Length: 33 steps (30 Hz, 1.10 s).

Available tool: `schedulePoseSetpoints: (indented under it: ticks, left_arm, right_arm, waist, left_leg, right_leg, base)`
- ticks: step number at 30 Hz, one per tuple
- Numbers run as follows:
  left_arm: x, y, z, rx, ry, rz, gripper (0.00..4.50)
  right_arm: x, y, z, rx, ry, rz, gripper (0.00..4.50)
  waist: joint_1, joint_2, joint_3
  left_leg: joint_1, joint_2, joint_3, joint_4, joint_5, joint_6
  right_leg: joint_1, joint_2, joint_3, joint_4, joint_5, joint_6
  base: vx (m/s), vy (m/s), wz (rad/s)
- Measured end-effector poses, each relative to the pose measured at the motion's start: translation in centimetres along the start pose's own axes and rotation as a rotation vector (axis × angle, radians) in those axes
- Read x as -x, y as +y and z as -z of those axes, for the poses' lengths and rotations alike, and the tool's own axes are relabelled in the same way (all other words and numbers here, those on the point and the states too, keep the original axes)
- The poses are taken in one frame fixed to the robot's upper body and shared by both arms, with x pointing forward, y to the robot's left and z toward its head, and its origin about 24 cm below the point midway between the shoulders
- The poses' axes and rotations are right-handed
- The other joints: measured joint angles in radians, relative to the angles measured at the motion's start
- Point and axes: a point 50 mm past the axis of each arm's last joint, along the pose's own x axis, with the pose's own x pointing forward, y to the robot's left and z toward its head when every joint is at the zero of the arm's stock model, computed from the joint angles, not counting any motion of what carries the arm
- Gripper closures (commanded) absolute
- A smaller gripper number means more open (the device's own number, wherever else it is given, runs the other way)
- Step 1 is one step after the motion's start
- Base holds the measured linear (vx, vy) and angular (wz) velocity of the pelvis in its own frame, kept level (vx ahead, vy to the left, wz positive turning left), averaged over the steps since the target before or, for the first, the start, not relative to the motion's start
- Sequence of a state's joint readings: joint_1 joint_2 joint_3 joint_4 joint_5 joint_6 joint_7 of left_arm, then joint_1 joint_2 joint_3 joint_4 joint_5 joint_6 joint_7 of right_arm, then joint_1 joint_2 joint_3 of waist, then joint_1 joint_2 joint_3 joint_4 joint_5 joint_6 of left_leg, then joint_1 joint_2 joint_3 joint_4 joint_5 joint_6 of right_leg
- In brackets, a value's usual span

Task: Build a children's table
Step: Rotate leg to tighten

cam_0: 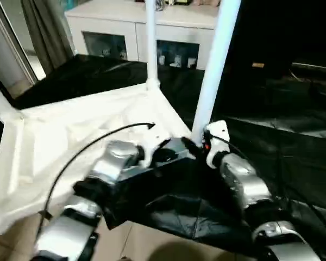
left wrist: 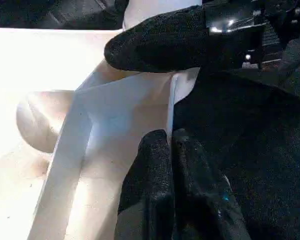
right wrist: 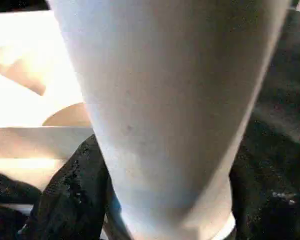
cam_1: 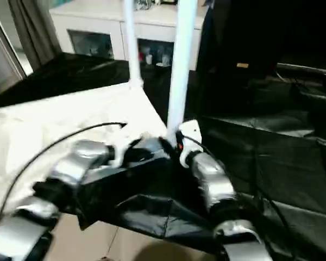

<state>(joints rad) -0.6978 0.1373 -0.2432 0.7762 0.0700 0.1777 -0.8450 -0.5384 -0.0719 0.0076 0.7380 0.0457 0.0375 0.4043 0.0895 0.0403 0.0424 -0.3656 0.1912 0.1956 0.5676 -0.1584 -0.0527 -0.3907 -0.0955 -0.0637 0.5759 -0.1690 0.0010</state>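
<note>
The children's table lies upside down, its white top (cam_0: 70,136) resting ribbed side up on a black-covered surface. A thin far leg (cam_0: 150,43) stands upright in its corner socket, and another leg (cam_0: 0,100) rises at the left edge. The near leg (cam_0: 214,65) stands at the near right corner. My right gripper (cam_0: 198,145) is closed around the base of this leg (right wrist: 165,100), one black finger (right wrist: 75,195) pressed against its side. My left gripper (left wrist: 170,137) is shut on the top's thin rim (left wrist: 171,107) right beside that corner.
A white cabinet (cam_0: 125,32) with glass doors stands behind the table. Black cloth (cam_0: 271,136) covers the surface to the right and front. A curtain (cam_0: 43,27) hangs at the back left. A black cable (cam_0: 87,147) arcs over my left forearm. Pale floor (cam_0: 152,244) shows below.
</note>
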Motion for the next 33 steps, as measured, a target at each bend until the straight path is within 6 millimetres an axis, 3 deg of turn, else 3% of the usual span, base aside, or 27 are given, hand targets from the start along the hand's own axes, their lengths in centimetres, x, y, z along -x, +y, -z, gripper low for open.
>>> schedulePoseSetpoints:
  ticks: [3,4,8,14,19,25,33]
  left_arm:
    - [-0.2,0.0,-0.1,0.005,0.0,0.003,4.5]
    - [-0.2,0.0,-0.1,-0.002,-0.004,0.004,4.5]
    - [0.1,0.2,-0.1,-0.042,-0.008,0.021,4.5]
    - [2.2,0.3,0.5,-0.076,-0.005,0.175,4.5]
    - [3.5,0.6,0.6,-0.093,0.007,0.261,4.5]
    - [4.6,0.4,0.9,-0.085,0.023,0.348,4.5]
    - [4.8,0.3,1.2,-0.082,0.031,0.366,4.5]
  right_arm:
    - [0.0,-0.1,0.0,-0.008,0.002,0.008,1.42]
    - [0.1,-0.2,0.0,-0.012,0.002,-0.002,1.05]
    - [0.5,-0.6,-0.1,-0.002,0.006,-0.08,0.75]
    - [3.0,-1.8,-0.2,0.077,0.037,-0.394,0.75]
    - [4.0,-2.1,-0.6,0.124,0.05,-0.549,0.75]
    - [4.4,-1.9,-1.1,0.149,0.055,-0.673,1.31]
    - [4.5,-1.6,-0.8,0.14,0.064,-0.714,1.76]
  waist:
    - [0.001,0.001,0.0]
    - [0.001,0.0,0.0]
    - [0.0,-0.004,0.002]
    - [0.004,-0.014,0.001]
    - [0.015,-0.015,0.001]
    - [0.027,-0.014,0.001]
    - [0.026,-0.015,0.002]
  left_leg:
    - [0.001,0.0,-0.001,0.0,0.0,0.0]
    - [0.001,0.0,-0.001,0.0,0.0,0.0]
    - [-0.002,0.0,-0.002,0.0,0.0,0.0]
    - [-0.006,0.003,0.0,-0.001,0.0,0.0]
    - [-0.017,0.008,0.001,0.0,0.001,0.001]
    - [-0.021,0.009,0.003,0.003,0.001,0.003]
    - [-0.02,0.009,0.004,0.006,0.0,0.001]
  right_leg:
    - [0.002,0.0,0.0,0.0,-0.001,0.001]
    - [0.002,0.0,0.0,0.0,-0.001,0.001]
    - [0.0,0.0,-0.001,0.0,-0.001,0.001]
    - [-0.005,0.001,-0.001,0.003,0.004,-0.005]
    - [-0.014,0.004,-0.005,0.004,0.003,-0.004]
    - [-0.018,0.003,-0.005,0.004,0.002,-0.004]
    - [-0.017,0.003,-0.003,0.009,0.003,-0.005]
  base:
    - [0.0,0.0,0.0]
    - [0.0,0.0,0.0]
    - [0.0,0.0,0.0]
    - [0.019,-0.004,0.0]
    - [0.011,-0.003,0.0]
    - [0.0,0.0,0.0]
    - [0.0,0.0,0.0]
